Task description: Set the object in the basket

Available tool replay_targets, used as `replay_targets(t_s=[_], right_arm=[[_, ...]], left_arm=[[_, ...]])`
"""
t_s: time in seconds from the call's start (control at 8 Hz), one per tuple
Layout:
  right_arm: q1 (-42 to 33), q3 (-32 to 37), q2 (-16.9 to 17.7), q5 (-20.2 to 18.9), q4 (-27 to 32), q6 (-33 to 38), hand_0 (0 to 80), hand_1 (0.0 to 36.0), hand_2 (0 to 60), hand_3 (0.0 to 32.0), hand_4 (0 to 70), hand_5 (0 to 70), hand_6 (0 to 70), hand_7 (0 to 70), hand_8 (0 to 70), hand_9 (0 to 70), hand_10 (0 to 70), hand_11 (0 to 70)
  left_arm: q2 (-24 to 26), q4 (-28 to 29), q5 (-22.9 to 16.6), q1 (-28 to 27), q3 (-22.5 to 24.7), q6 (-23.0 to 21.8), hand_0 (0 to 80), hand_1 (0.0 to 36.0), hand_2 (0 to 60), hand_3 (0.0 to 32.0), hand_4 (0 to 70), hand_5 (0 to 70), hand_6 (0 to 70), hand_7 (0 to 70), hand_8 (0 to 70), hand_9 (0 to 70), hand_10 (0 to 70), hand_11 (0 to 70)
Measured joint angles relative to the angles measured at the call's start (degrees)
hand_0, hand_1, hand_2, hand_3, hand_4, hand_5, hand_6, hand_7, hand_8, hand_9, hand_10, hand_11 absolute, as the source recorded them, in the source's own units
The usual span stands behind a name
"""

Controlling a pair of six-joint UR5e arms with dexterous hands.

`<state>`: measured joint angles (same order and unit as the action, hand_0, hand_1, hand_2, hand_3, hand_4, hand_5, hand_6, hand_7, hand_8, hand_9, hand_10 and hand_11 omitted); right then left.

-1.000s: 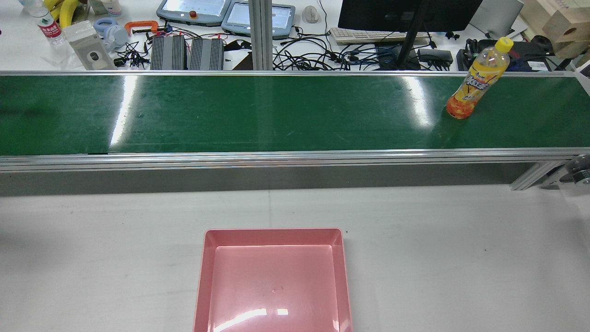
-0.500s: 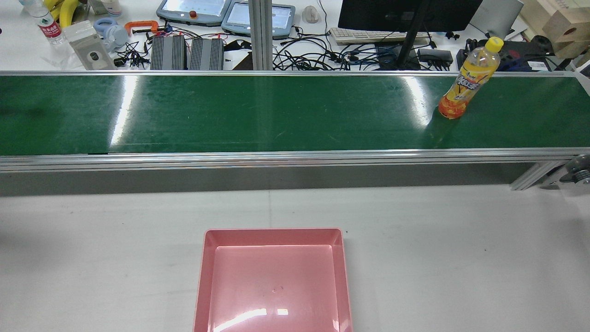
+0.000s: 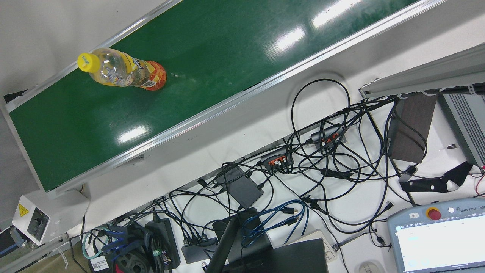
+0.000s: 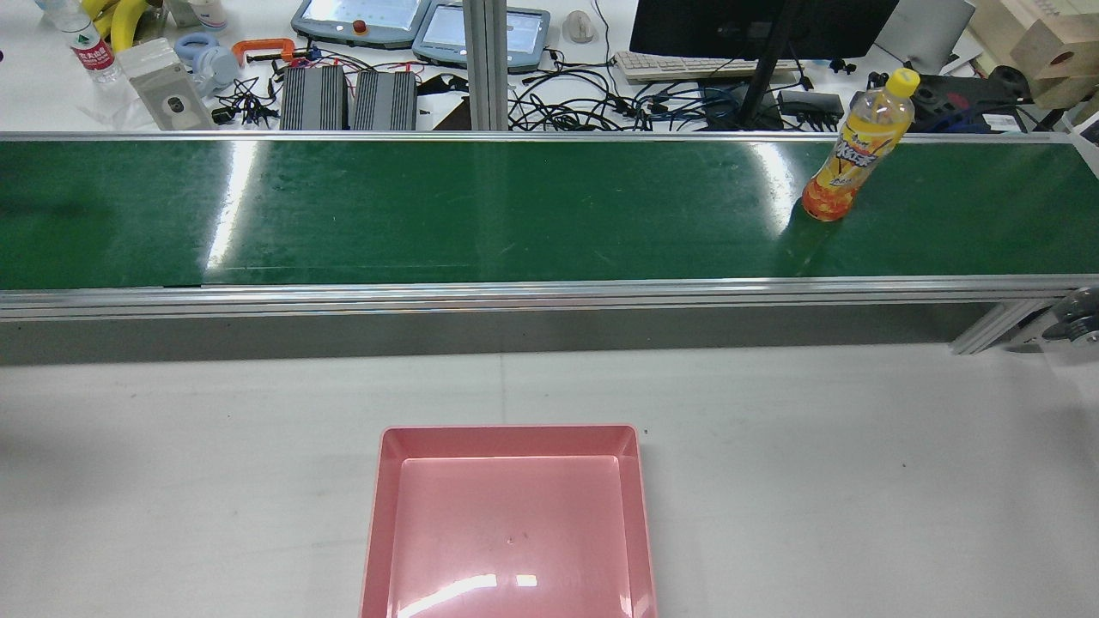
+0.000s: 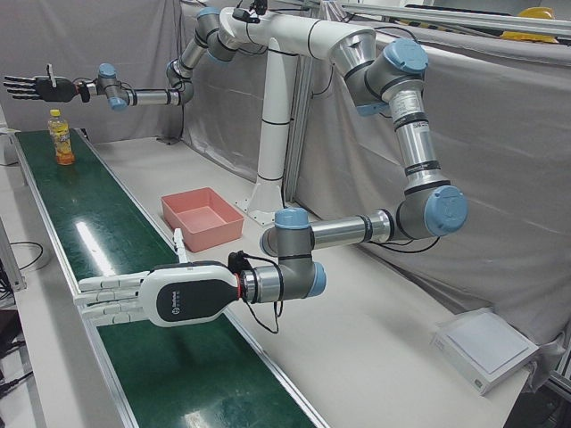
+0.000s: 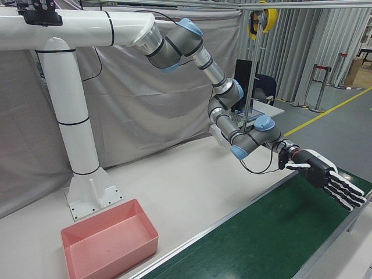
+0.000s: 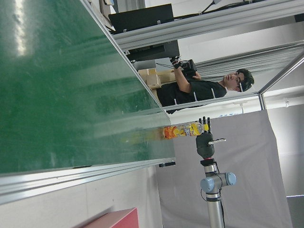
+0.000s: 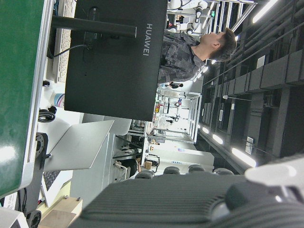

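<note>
Nothing placed yet. The left hand (image 5: 134,299) was closest to me, flat and released, fingers spread out over the near edge of the green conveyor belt (image 5: 80,223), holding nothing. Beyond it the pink basket (image 5: 214,234) sat empty on the white table (image 5: 357,339), beside the belt's inner rail and near the pedestal.

Farther down, the orange drink bottle (image 5: 61,138) stood upright on the belt, toward its end, well apart from the basket. The right hand (image 5: 36,86) hovered above and just beyond the bottle, also splayed and empty, not touching it.

All still to do, as I judged: grasp, carry, drop in. Belt surface around the bottle was bare, table to the basket clear. Raised aluminium rails on both belt edges to lift over.
</note>
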<state>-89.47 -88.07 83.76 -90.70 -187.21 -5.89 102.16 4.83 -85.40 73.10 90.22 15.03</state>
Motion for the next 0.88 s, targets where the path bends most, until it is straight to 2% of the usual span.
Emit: replay_targets(t_s=[0.12,0.62,0.88], right_arm=[[0.0,0.0,0.0,0.0,0.0,0.0,0.0,0.0,0.0,0.0,0.0,0.0,0.0,0.0,0.0,0.0,0.0,0.0],[0.0,0.0,0.0,0.0,0.0,0.0,0.0,0.0,0.0,0.0,0.0,0.0,0.0,0.0,0.0,0.0,0.0,0.0],[0.0,0.0,0.0,0.0,0.0,0.0,0.0,0.0,0.0,0.0,0.0,0.0,0.0,0.0,0.0,0.0,0.0,0.0]], left_arm=[[0.0,-0.5,0.0,0.0,0.0,0.0,47.5,11.1,0.0,0.0,0.0,4.1,0.0,0.0,0.0,0.0,2.9,5.8],[0.1,-0.7,0.1,0.0,-0.7,0.1,52.1,17.2,0.0,0.0,0.0,3.0,0.0,0.0,0.0,0.8,2.7,6.3],[0.1,0.0,0.1,0.0,-0.8,0.0,53.2,19.4,3.2,0.0,0.0,3.1,0.0,0.0,0.0,1.0,2.5,6.3]])
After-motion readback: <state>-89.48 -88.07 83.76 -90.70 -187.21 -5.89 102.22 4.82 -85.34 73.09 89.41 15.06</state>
